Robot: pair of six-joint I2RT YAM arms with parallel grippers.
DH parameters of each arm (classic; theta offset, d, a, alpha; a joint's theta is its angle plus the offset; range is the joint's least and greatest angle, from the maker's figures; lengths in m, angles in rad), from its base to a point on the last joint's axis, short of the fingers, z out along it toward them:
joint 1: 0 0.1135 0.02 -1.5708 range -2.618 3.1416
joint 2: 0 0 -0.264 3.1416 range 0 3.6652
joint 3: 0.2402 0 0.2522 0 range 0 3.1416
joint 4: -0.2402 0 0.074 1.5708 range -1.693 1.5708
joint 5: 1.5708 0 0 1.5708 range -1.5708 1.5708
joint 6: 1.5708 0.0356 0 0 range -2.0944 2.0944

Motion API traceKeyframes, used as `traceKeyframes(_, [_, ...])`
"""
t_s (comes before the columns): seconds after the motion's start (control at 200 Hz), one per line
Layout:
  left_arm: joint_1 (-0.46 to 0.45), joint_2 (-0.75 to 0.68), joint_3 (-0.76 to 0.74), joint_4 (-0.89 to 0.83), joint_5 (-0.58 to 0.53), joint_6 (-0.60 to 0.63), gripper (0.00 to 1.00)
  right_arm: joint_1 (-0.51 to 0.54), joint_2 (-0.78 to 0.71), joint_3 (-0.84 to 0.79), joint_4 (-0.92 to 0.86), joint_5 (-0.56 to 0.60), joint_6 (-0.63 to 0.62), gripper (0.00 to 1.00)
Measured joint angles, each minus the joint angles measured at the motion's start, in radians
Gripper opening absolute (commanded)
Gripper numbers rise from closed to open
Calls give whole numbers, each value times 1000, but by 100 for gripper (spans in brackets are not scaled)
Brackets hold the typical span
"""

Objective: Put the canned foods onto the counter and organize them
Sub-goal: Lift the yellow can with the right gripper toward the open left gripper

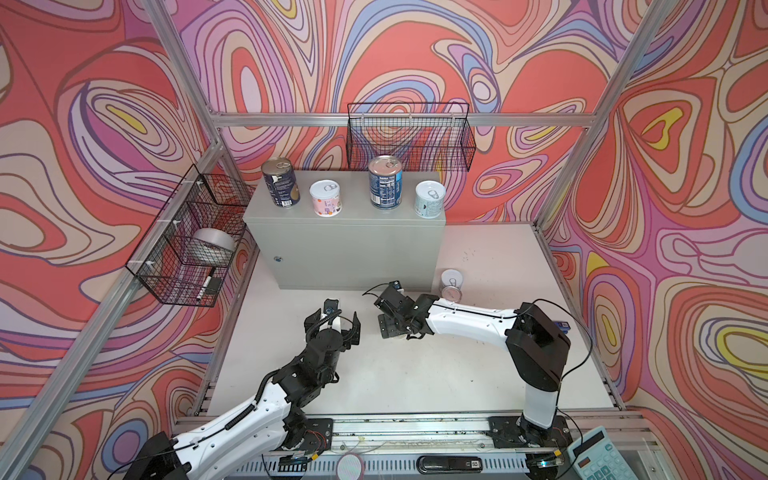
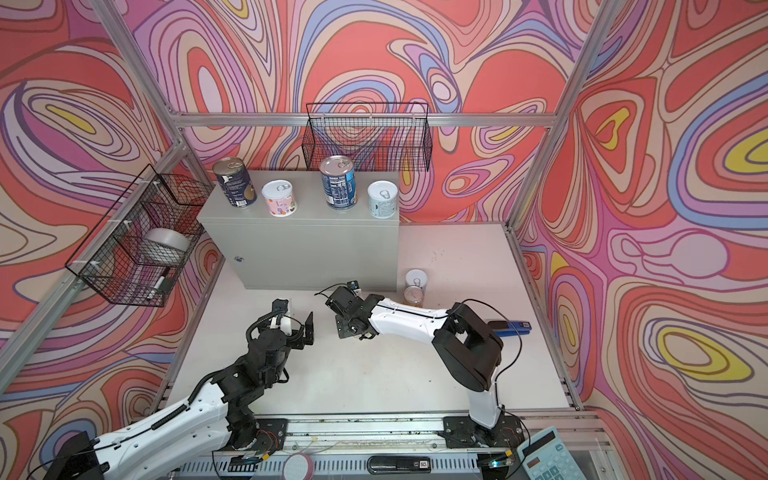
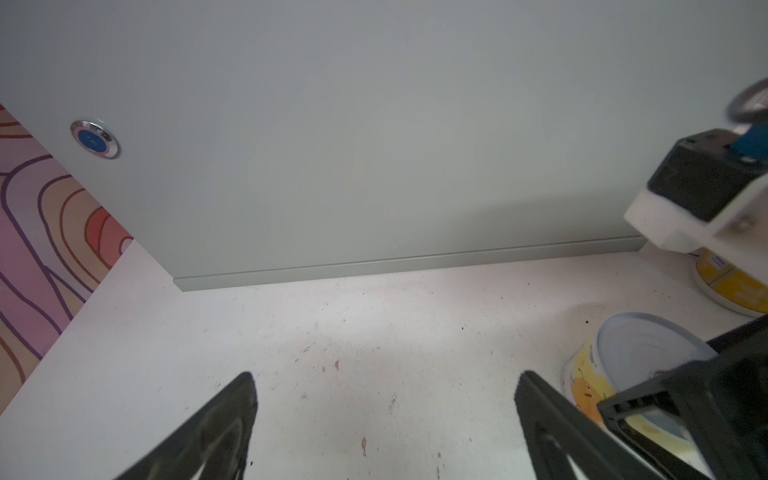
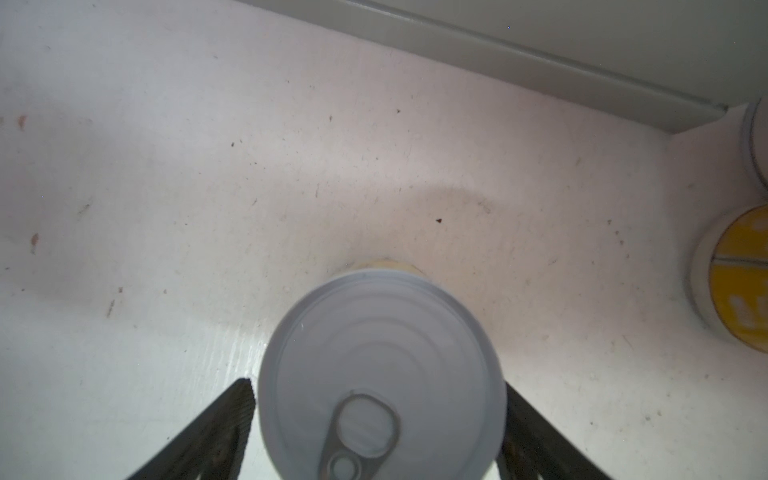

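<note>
The counter (image 1: 345, 249) (image 2: 299, 249) is a grey cabinet carrying a tall dark-blue can (image 1: 280, 183), a pink can (image 1: 325, 198), a second tall blue can (image 1: 385, 183) and a pale-blue can (image 1: 430, 199). On the white table at its right corner stand a white-lidded can (image 1: 452, 277) and a yellow-labelled one (image 1: 451, 293) (image 4: 739, 274). My right gripper (image 1: 392, 330) (image 4: 376, 384) points down over a short yellow can (image 4: 380, 353) (image 3: 590, 374), its fingers either side; a slim gap shows at one finger. My left gripper (image 1: 336, 322) (image 3: 385, 376) is open and empty, facing the counter front.
A wire basket (image 1: 187, 241) on the left wall holds a grey tape roll (image 1: 212, 245) and a marker. A second basket (image 1: 409, 137) hangs behind the counter. A blue object (image 1: 561, 324) lies by the right arm, and a calculator (image 1: 598, 457) sits at the front right.
</note>
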Motion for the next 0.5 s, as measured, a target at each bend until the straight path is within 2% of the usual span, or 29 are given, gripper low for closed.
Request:
traceKeyframes(0.075, [0, -8, 0, 0, 0, 0, 100, -2, 2, 1, -5, 1, -5, 73])
traceKeyframes(0.185, [0, -22, 0, 0, -8, 3, 100, -3, 2, 1, -6, 3, 12, 70])
traceKeyframes(0.501, [0, -28, 0, 2, -10, 3, 100, -21, -6, -7, -1, 3, 52, 45])
